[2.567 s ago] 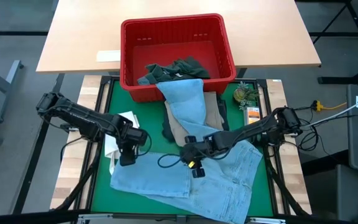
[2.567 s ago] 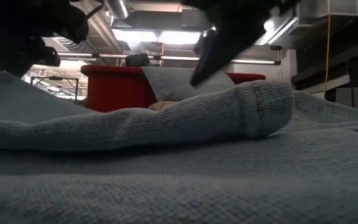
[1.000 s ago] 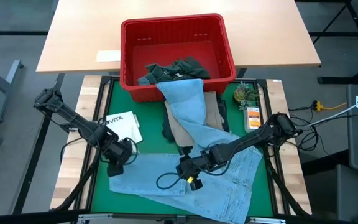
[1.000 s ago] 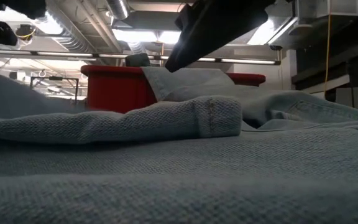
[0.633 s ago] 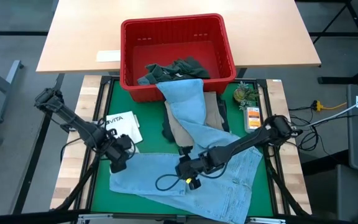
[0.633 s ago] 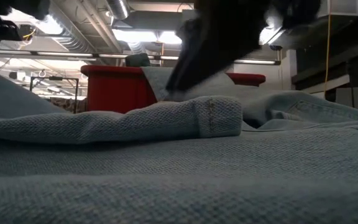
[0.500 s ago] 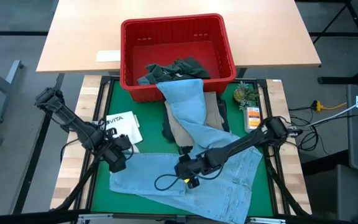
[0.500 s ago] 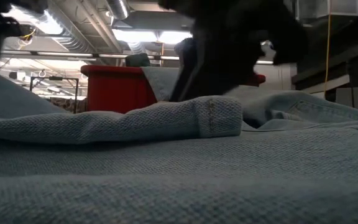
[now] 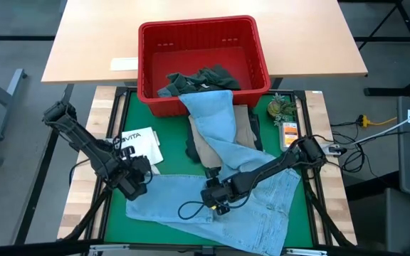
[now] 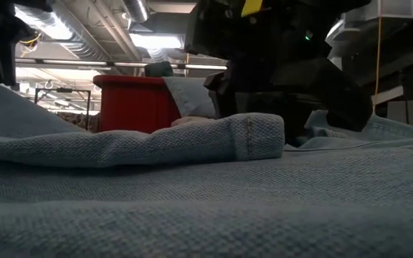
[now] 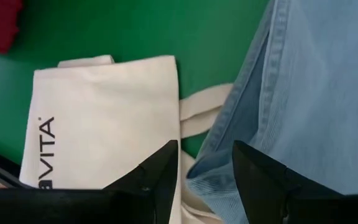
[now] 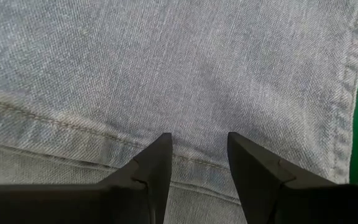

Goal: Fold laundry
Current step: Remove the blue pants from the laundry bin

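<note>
Light blue jeans (image 9: 240, 203) lie spread on the green mat (image 9: 130, 117) of the bench, one leg running up to the red basket (image 9: 201, 60), where a dark green-grey garment (image 9: 205, 78) sits. Just beside the jeans' hem, toward the white tote bag (image 9: 139, 146), the left gripper (image 9: 135, 186) hovers with its fingers (image 11: 160, 171) apart, holding nothing. The right gripper (image 9: 216, 201) is low over the jeans, farther from the basket, fingers (image 12: 154, 165) also apart, the denim between them not pinched.
</note>
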{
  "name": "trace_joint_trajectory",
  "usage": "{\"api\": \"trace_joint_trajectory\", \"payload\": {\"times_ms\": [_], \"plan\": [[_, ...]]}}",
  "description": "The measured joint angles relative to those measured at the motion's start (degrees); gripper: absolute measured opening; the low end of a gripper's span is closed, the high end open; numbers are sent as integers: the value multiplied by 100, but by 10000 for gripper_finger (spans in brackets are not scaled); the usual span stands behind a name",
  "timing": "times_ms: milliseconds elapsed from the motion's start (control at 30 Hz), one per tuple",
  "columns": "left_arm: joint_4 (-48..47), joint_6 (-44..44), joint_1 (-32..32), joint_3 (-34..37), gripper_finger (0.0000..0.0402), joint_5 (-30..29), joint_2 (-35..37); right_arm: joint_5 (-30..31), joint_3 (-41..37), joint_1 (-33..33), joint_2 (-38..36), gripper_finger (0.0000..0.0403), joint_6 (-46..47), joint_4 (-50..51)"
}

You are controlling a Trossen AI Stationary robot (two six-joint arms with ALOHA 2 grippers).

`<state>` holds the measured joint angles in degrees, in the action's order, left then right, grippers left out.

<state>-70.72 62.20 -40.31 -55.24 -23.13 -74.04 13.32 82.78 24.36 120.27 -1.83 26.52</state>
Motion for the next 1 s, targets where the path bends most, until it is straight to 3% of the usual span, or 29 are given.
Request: {"api": "trace_joint_trajectory", "payload": {"times_ms": [433, 700, 1000], "plan": [[7, 793, -554, 136, 147, 141, 35, -75, 0, 0, 0, 156, 2, 16], [443, 1508, -538, 1271, 147, 34, 11, -151, 0, 4, 0, 156, 2, 18], [1703, 1547, -554, 2353, 147, 173, 14, -243, 2, 4, 0, 156, 46, 35]]}}
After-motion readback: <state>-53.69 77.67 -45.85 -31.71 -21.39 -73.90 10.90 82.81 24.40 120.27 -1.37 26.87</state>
